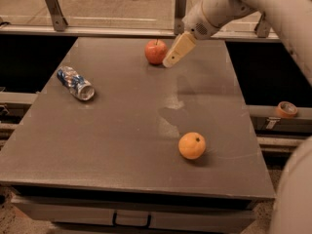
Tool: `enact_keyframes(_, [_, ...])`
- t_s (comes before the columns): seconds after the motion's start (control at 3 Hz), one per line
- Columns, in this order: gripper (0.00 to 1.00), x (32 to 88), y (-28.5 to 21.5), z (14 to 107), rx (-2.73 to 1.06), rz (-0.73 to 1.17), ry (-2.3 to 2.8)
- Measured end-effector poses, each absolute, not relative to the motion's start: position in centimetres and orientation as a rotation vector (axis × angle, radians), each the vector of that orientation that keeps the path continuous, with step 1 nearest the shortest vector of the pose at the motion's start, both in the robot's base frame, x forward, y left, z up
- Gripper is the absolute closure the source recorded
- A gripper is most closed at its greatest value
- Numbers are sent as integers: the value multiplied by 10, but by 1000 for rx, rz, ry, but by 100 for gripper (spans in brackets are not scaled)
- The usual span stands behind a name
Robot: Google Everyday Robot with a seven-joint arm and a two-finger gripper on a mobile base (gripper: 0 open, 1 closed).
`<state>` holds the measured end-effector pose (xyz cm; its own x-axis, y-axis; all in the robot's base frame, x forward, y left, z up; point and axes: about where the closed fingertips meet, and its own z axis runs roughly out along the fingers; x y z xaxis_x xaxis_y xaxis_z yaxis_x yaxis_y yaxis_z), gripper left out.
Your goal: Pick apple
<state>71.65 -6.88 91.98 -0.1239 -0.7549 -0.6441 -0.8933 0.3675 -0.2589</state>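
Observation:
The apple [155,51] is round and red with a short dark stem. It sits on the grey table [126,126] near the far edge, at the middle. My gripper [171,60] hangs from the white arm at the upper right. Its pale fingertips point down and left, just right of the apple and very close to it. It holds nothing that I can see.
An orange [192,146] lies at the front right of the table. A crushed blue and silver can [75,83] lies on its side at the left. A roll of tape [286,109] rests on a ledge to the right. A railing runs behind the table.

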Motion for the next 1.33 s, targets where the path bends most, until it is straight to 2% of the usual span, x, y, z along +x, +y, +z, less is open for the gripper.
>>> enact_keyframes(0.33, [0, 747, -43, 899, -1355, 339, 1906])
enact_keyframes(1.0, [0, 787, -26, 857, -1204, 425, 1976])
enact_keyframes(1.33, [18, 795, -21, 846, -1163, 462, 1981])
